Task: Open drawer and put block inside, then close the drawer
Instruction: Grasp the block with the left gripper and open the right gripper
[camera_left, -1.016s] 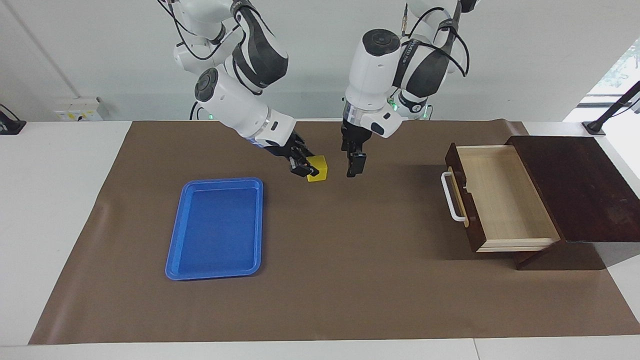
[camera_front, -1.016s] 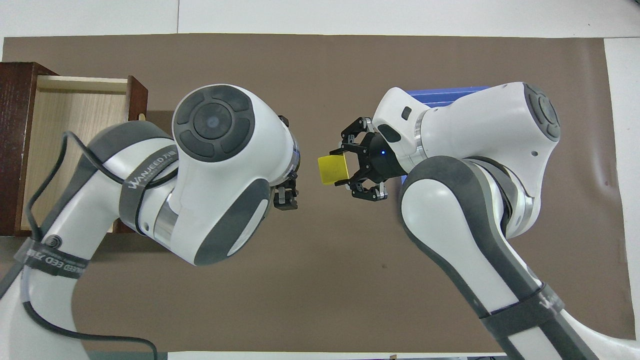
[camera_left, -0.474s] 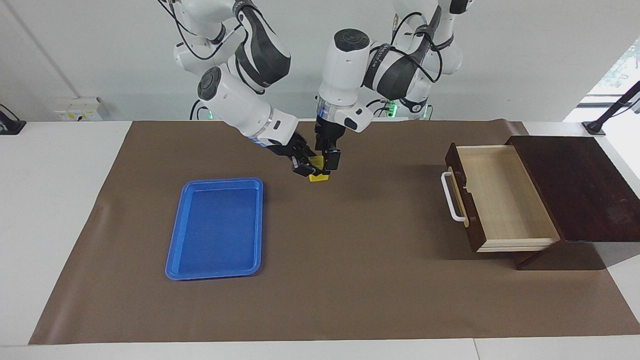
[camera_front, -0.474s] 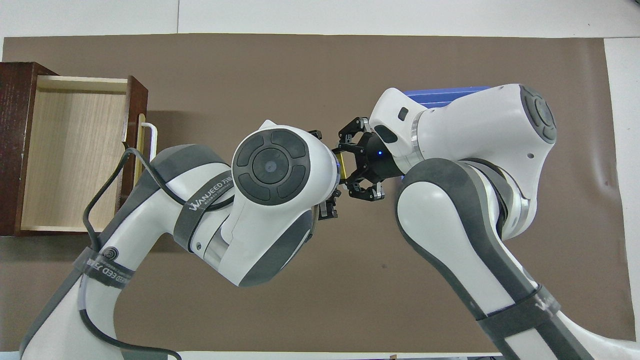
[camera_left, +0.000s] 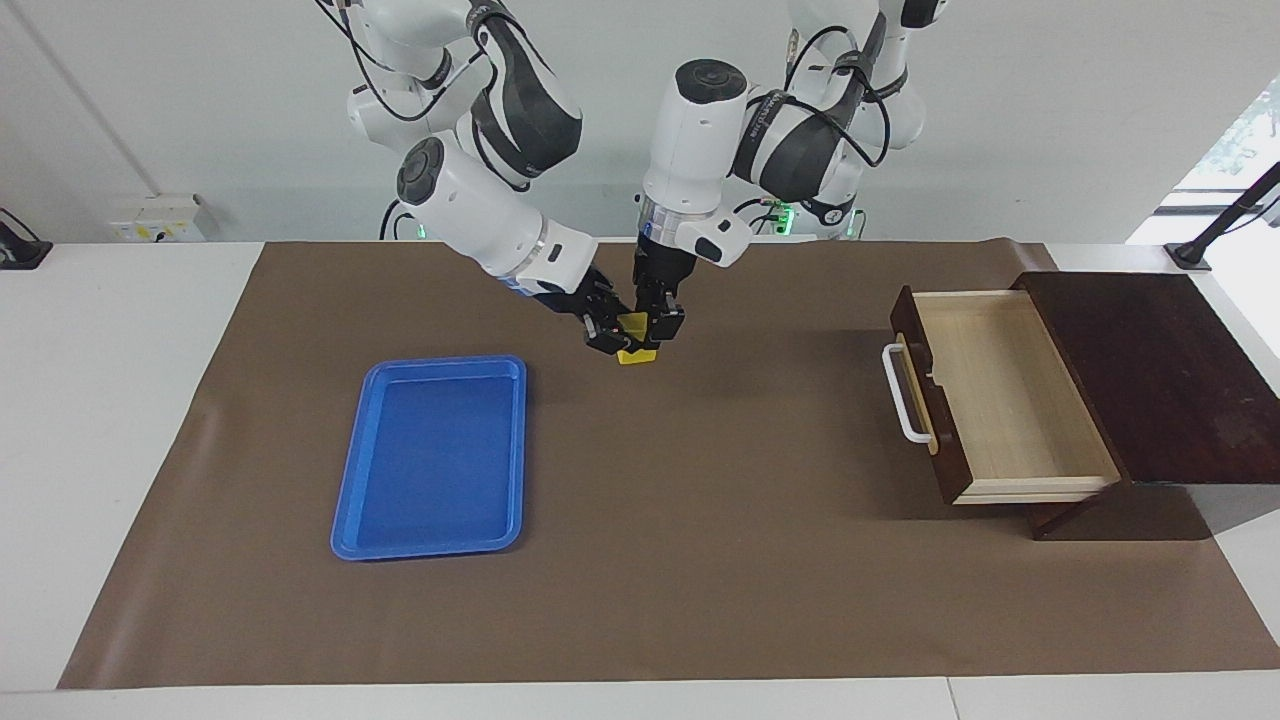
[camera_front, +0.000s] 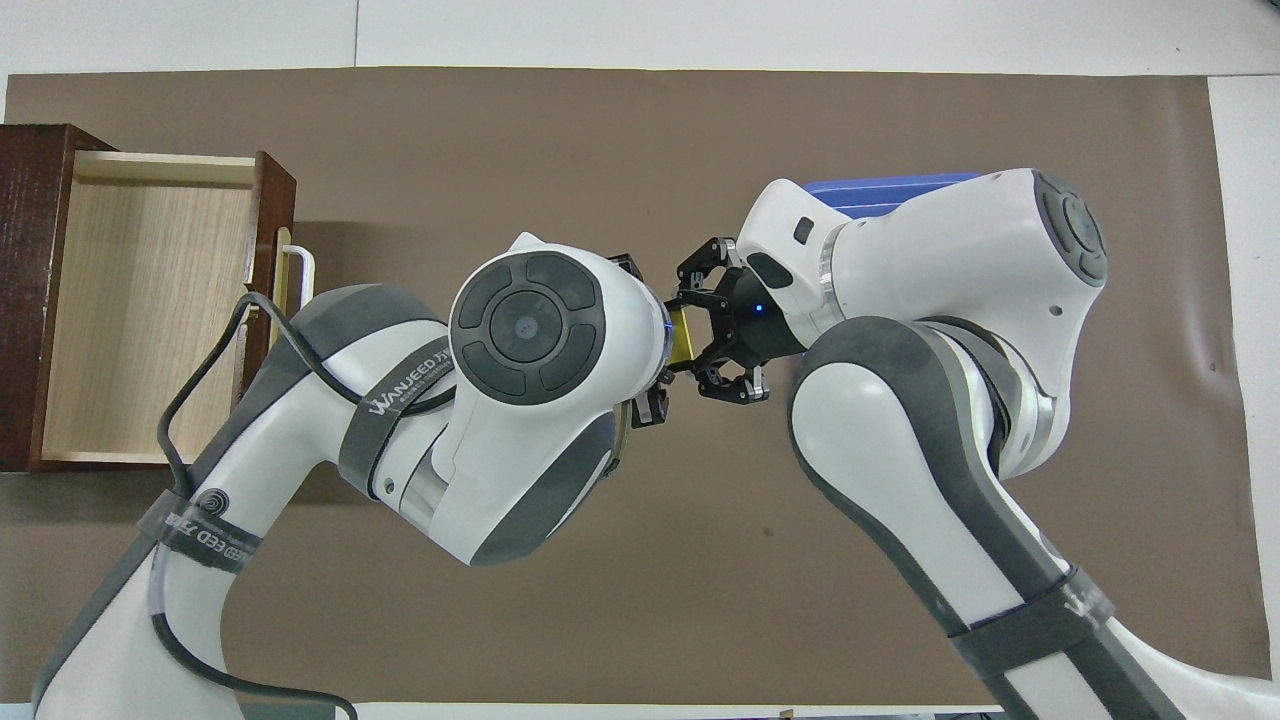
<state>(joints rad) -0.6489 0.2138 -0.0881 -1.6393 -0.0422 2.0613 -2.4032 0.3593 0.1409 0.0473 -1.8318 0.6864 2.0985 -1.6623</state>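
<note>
The yellow block (camera_left: 634, 352) hangs high over the brown mat, about mid-table, between the blue tray and the drawer. My right gripper (camera_left: 610, 335) is shut on it from the tray's side. My left gripper (camera_left: 657, 326) comes straight down and is shut on the same block. In the overhead view only a sliver of the block (camera_front: 683, 336) shows between the left wrist and the right gripper (camera_front: 703, 338). The drawer (camera_left: 1000, 395) stands pulled open at the left arm's end, its pale inside bare, with its white handle (camera_left: 903, 395) facing the table's middle.
A flat blue tray (camera_left: 430, 455) lies on the mat toward the right arm's end, with nothing in it. The dark wooden cabinet (camera_left: 1150, 370) holds the open drawer (camera_front: 150, 300). Brown mat (camera_left: 700, 520) covers the table's middle.
My left arm swung from beside the block toward the right gripper, came down around the block and shut on it. The right gripper kept its hold and barely moved.
</note>
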